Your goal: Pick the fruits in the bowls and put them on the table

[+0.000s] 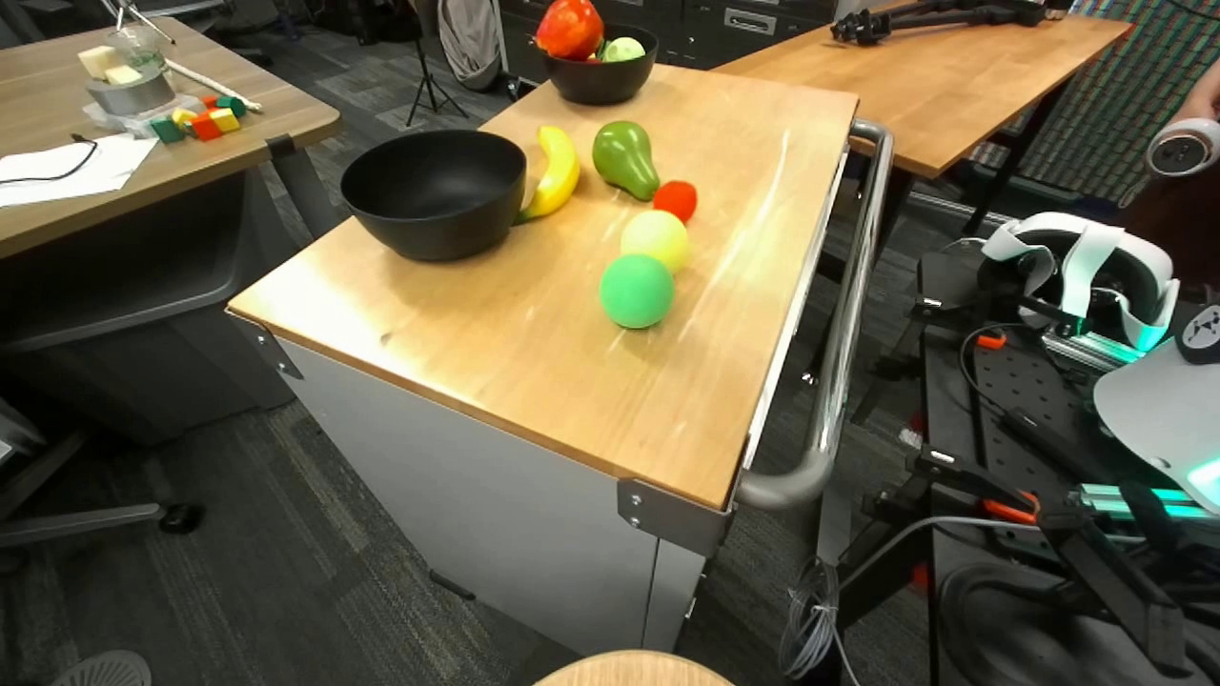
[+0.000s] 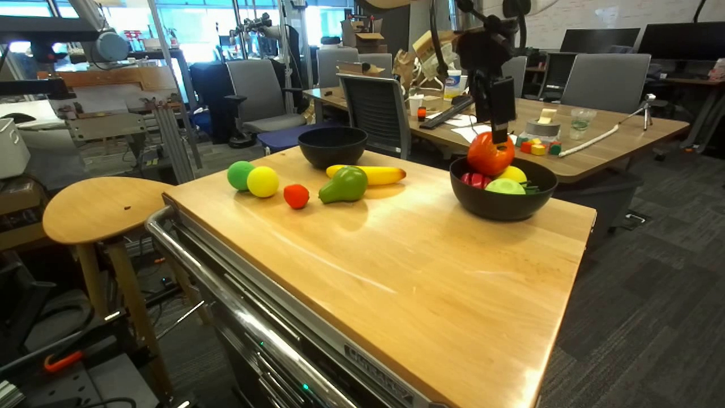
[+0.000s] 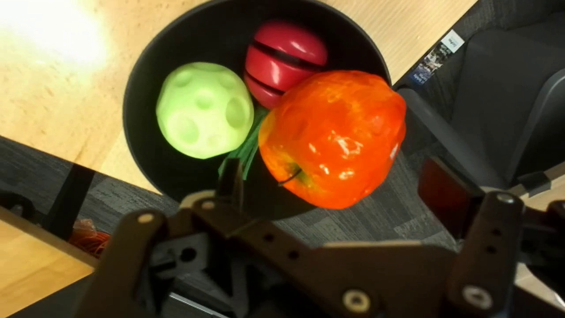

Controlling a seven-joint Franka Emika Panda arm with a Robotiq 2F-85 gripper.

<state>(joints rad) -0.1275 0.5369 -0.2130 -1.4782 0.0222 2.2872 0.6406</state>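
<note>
In both exterior views a black bowl (image 2: 501, 207) stands at one end of the light wood table (image 2: 408, 249). A large orange-red apple (image 3: 335, 137) rests high in it, beside a pale green dimpled ball (image 3: 205, 110), a red grooved one (image 3: 287, 53) and dark green strips (image 3: 251, 148); a yellow fruit (image 2: 512, 174) shows behind. My gripper (image 3: 335, 176) stands open, its fingers apart on either side of the apple, with gaps in the wrist view. On the table lie a banana (image 1: 558, 171), green pear (image 1: 624, 157), red fruit (image 1: 676, 201), yellow ball (image 1: 658, 236) and green ball (image 1: 637, 292).
Near the banana sits another black bowl (image 1: 434, 200), its bare inside showing. A metal bar handle (image 1: 865, 267) runs along one table side. Close by are a wooden stool (image 2: 107, 207) and a cluttered desk (image 2: 612, 122) holding coloured blocks (image 2: 535, 147).
</note>
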